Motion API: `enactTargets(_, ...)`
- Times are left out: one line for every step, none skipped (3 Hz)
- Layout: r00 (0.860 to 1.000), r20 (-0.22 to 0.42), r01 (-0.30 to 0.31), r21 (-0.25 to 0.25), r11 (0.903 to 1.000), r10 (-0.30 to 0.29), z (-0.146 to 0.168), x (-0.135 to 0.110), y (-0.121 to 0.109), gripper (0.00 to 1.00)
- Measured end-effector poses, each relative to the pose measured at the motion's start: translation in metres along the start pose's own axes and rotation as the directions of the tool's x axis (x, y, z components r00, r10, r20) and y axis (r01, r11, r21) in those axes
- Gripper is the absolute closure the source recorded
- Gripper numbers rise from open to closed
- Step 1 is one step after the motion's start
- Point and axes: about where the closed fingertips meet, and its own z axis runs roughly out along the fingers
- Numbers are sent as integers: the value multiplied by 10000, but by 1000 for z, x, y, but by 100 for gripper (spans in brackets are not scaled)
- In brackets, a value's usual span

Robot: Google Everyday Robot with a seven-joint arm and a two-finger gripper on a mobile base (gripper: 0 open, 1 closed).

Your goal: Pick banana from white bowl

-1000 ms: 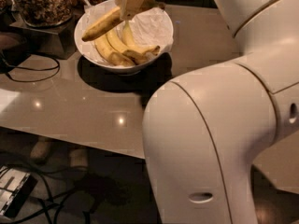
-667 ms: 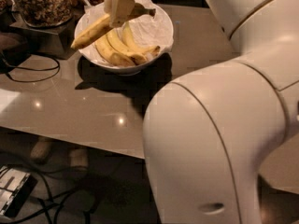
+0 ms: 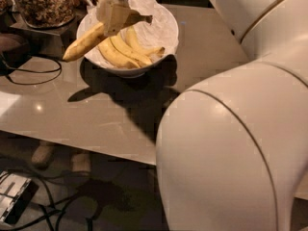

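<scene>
With our cream two-finger gripper (image 3: 114,19) pinching the long yellow banana (image 3: 83,44) near its brown stem, its tip hanging past the left rim of the glossy white bowl (image 3: 169,42), we should lift straight and steadily, clear of the curved bananas (image 3: 122,54) below.

Yellow banana (image 3: 83,44), brown stem; white bowl (image 3: 170,22); cream gripper (image 3: 114,19) over bowl rim.

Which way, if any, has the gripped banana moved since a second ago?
Yes. Held by the gripper above the white bowl, the banana swung left; its tip now overhangs the left rim.
</scene>
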Motion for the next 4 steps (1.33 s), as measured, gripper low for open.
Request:
enactTargets(9999, 109, -51, -122, 9999, 52, 4, -1, 5, 100)
enactTargets(9991, 324, -271, -210, 9994, 278, 5, -10, 21, 100)
enactTargets(9987, 382, -301, -741, 9968, 330, 13, -48, 61, 100)
enactTargets(9987, 382, -301, -742, 9968, 330, 13, -48, 61, 100)
